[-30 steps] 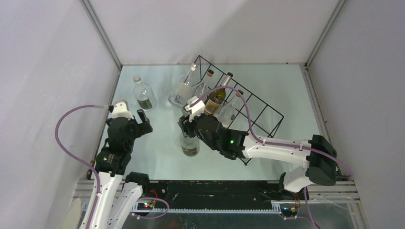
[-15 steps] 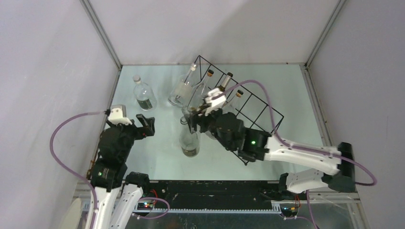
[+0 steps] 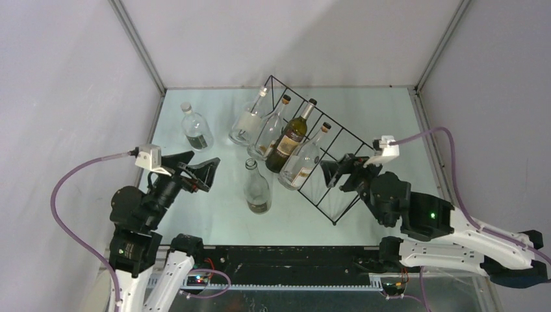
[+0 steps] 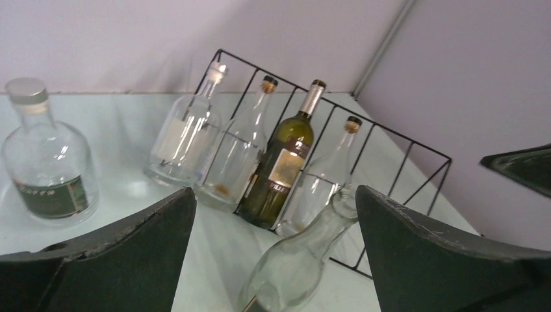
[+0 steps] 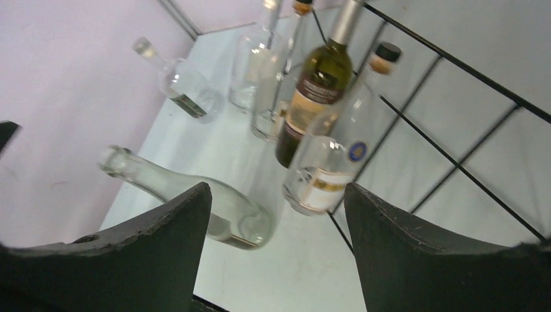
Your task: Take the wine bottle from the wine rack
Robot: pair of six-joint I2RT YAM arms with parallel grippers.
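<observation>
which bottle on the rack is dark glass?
The green wine bottle with the tan label, between two clear corked bottles in the rack. Every other bottle is clear glass.

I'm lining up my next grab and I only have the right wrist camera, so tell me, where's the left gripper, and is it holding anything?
Observer: The left gripper hangs open and empty, to the left of the uncapped clear bottle that stands in front of the wine rack.
Operator: Okay, and where does my own gripper sit along that rack?
Observer: The right gripper, open, is by the rack's right-hand compartments, which hold no bottles, to the right of the green wine bottle.
</observation>
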